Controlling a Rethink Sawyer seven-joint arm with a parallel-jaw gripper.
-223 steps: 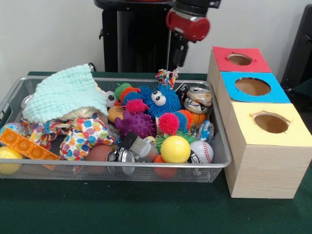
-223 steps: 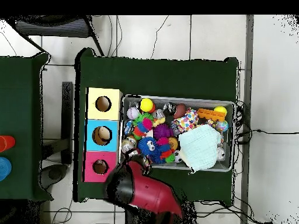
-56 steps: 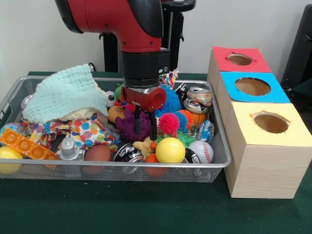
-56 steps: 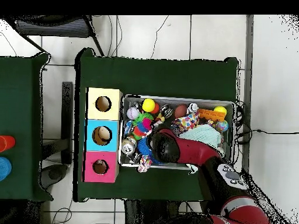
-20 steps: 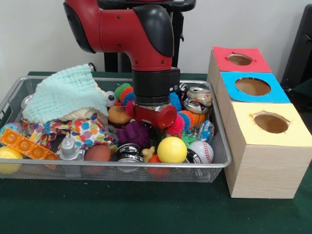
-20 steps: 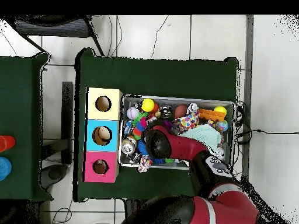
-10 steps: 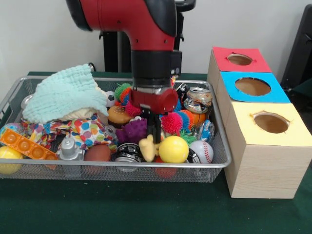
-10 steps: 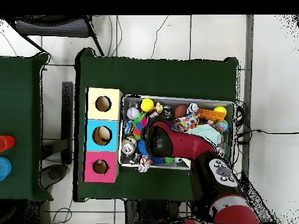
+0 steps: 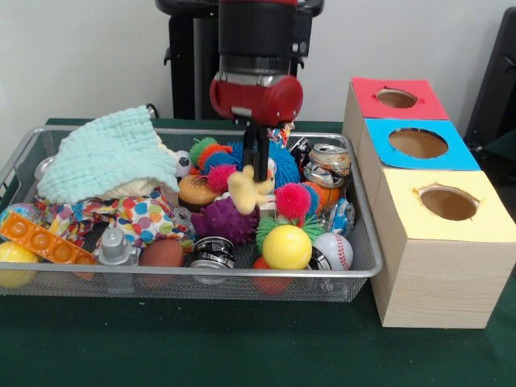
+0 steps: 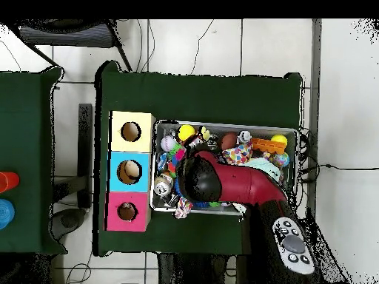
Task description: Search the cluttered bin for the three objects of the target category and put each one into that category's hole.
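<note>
The silver wire mesh bin [image 9: 48, 278] holds a heap of toys. My gripper [image 9: 256, 173] hangs over the bin's middle, shut on a pale cream-yellow soft toy [image 9: 247, 193] held above the clutter. In the overhead view the toy shows past the arm [image 10: 222, 183], beside the yellow ball. The red-panelled hole [image 9: 396, 98] is at the back right, on the wooden box [image 9: 435, 266]; it also shows in the overhead view [image 10: 126, 211]. No tiger-striped toy shows.
Under the gripper lie a purple spiky ball [image 9: 224, 219], a blue googly-eyed spiky toy [image 9: 282, 168], a yellow ball [image 9: 286, 247], crushed cans [image 9: 326, 164] and a baseball [image 9: 333, 251]. A mint cloth [image 9: 105, 153] covers the bin's left. Blue [image 9: 418, 143] and yellow [image 9: 448, 203] holes adjoin the red one.
The gripper went down among the toys, shut on the cream-yellow toy and has lifted it up out of the clutter, well above where it lay half a second ago.
</note>
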